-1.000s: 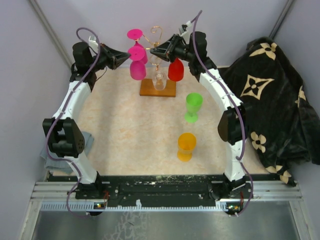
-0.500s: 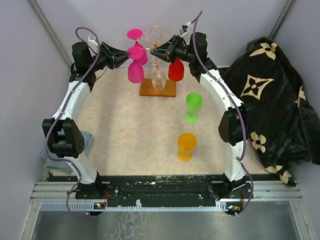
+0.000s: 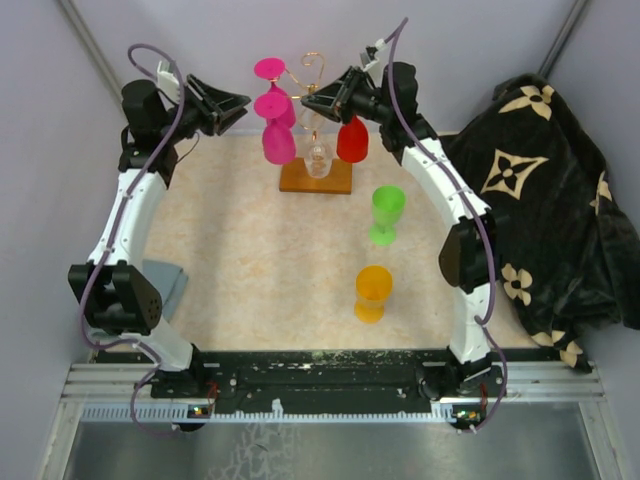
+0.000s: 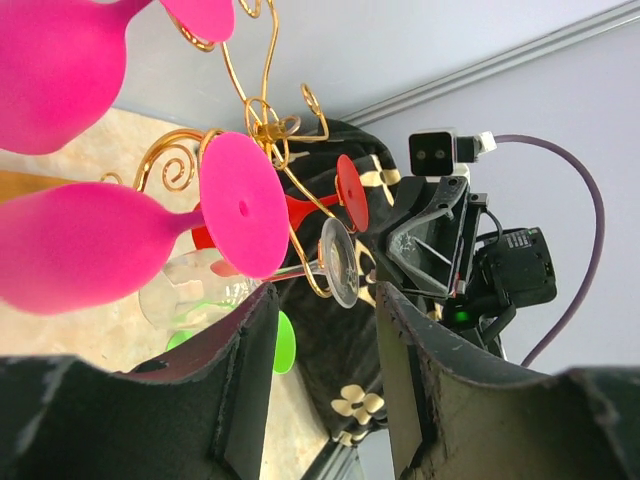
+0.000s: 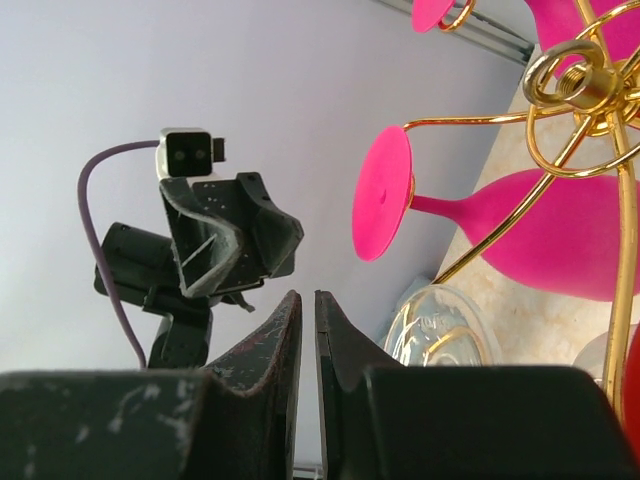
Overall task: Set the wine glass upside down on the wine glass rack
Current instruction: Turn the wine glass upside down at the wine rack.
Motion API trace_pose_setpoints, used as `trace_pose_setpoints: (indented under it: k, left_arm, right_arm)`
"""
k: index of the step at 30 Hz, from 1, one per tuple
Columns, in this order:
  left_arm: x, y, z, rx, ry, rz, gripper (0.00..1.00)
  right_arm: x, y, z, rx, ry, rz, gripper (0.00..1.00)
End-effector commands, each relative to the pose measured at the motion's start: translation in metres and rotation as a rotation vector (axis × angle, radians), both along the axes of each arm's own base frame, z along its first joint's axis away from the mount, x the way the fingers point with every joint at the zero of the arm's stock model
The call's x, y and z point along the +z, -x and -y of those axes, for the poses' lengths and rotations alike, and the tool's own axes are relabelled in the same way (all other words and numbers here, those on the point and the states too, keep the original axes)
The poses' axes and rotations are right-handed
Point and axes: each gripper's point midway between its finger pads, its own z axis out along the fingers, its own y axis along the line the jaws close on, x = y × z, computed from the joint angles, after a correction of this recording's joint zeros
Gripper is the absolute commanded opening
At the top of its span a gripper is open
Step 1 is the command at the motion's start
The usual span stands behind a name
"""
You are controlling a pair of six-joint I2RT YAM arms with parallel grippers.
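Desk: beige speckled top, lavender walls on three sides, metal rail along the near edge. Black blanket with a tan flower print is heaped at the right, grey-blue cloth at the near left

Wine glass rack stands far centre on its wooden base. Magenta wine glass hangs upside down on the rack's left side, foot caught in a scroll arm, bowl down. Second magenta glass hangs just behind it, red glass on the right side, clear glass at the middle, low over the base. Green glass and orange glass stand upright on the desk, right of centre, nearer to me

My left arm: elbow low at the near left, forearm running up the left edge, wrist high in the far left corner. Left pincer points right at the rack, fingers spread, nothing between them. It sits just left of the magenta wine glass's foot, with a gap showing from above

My right arm: elbow at the right, forearm arcing far and left. Right pincer points left at the rack's top, above the red glass. Fingers nearly pressed together, only a thin slit, nothing seen in it
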Motion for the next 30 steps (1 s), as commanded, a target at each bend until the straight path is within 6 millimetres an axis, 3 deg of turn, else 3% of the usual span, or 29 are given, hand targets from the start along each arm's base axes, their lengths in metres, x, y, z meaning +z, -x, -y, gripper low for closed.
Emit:
trace_pose_setpoints:
  k: [1, 7, 10, 16, 20, 26, 30]
  left_arm:
    - [0.012, 0.010, -0.018, 0.061, -0.076, 0.060, 0.50]
    - [0.005, 0.012, -0.039, 0.140, -0.231, 0.111, 0.49]
    - [-0.009, 0.015, -0.045, 0.164, -0.294, 0.131, 0.49]
    - [-0.076, 0.030, -0.053, 0.182, -0.399, 0.094, 0.49]
    - [-0.094, 0.041, -0.057, 0.205, -0.444, 0.109, 0.50]
    - [-0.107, 0.049, -0.062, 0.216, -0.479, 0.089, 0.50]
    - [-0.115, 0.050, -0.060, 0.209, -0.469, 0.067, 0.51]
  right_arm:
    - [0.063, 0.025, 0.015, -0.009, -0.031, 0.168, 0.11]
    - [0.077, 0.029, 0.031, -0.058, 0.017, 0.236, 0.12]
    - [0.081, 0.028, 0.044, -0.094, 0.046, 0.261, 0.12]
    - [0.082, 0.026, 0.083, -0.205, 0.133, 0.317, 0.12]
    - [0.072, 0.023, 0.111, -0.289, 0.205, 0.323, 0.14]
    - [0.040, 0.016, 0.155, -0.369, 0.252, 0.260, 0.15]
    - [0.030, 0.015, 0.169, -0.385, 0.260, 0.251, 0.16]
